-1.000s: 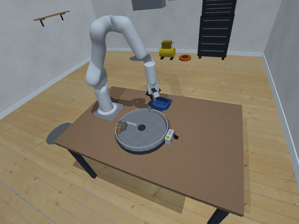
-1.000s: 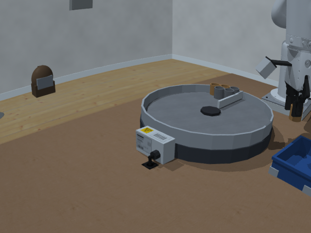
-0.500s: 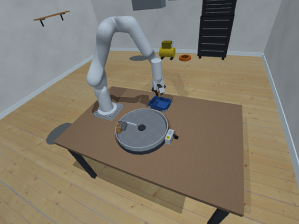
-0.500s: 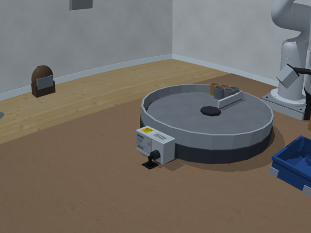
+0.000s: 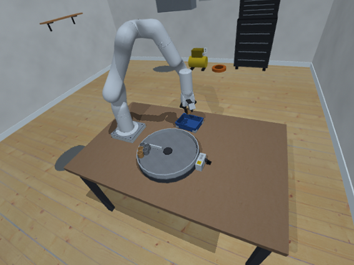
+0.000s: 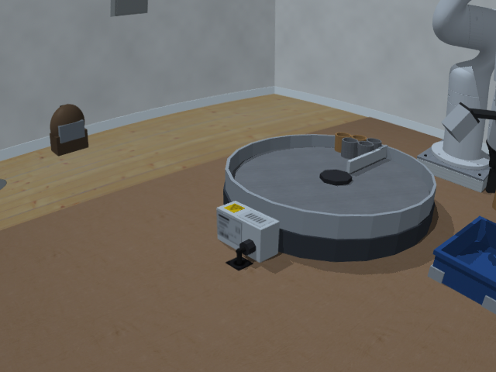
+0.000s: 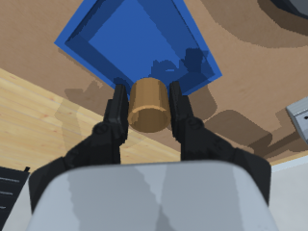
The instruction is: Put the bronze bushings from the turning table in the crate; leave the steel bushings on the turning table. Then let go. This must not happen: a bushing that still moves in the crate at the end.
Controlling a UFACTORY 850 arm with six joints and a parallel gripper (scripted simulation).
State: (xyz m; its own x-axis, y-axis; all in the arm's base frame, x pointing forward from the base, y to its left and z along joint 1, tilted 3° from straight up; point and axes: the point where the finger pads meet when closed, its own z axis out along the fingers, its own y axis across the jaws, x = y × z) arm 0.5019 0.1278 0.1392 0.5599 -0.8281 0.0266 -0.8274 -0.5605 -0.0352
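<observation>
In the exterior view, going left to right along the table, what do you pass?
Control box → turning table with the bushings at its far rim → arm base → blue crate at the right edge.

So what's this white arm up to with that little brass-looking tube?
The arm's gripper is clamped on a bronze bushing and holds it above the near edge of the blue crate, not yet released. On the turning table, a cluster of bushings sits beside a small bar: two bronze ones and three steel ones. The steel ones are meant to stay there.
</observation>
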